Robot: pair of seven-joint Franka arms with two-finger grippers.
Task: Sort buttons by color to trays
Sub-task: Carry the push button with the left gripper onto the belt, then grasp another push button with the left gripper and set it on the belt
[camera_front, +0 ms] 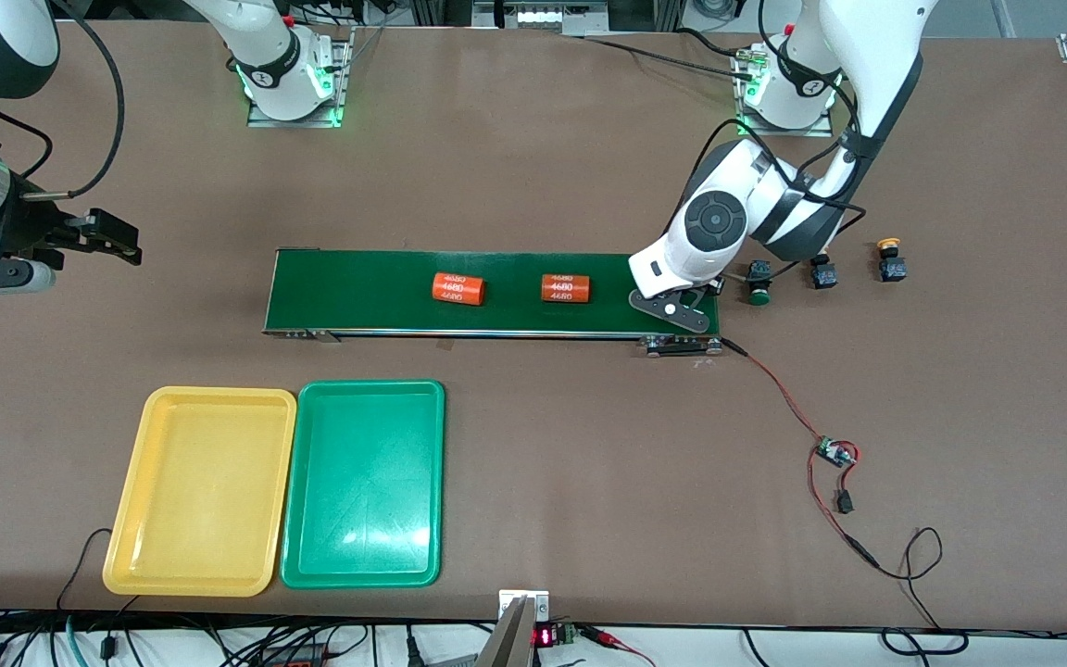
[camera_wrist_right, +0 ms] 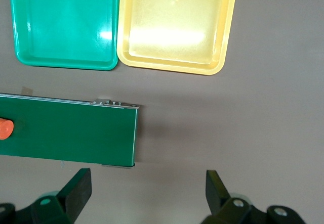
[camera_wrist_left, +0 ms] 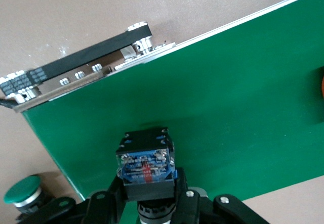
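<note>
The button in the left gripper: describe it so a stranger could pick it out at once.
Find the long dark-green conveyor belt and go to its end toward the left arm. There the left gripper is shut on one button, held over the belt surface. Its cap is hidden, but unlike the three buttons standing on the brown table beside the belt, it is the only one gripped.

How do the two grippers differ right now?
The left gripper is shut on a button over the conveyor belt at the left arm's end; the right gripper is open and holds nothing, waiting above bare table off the belt's other end. Both are black two-finger grippers.
</note>
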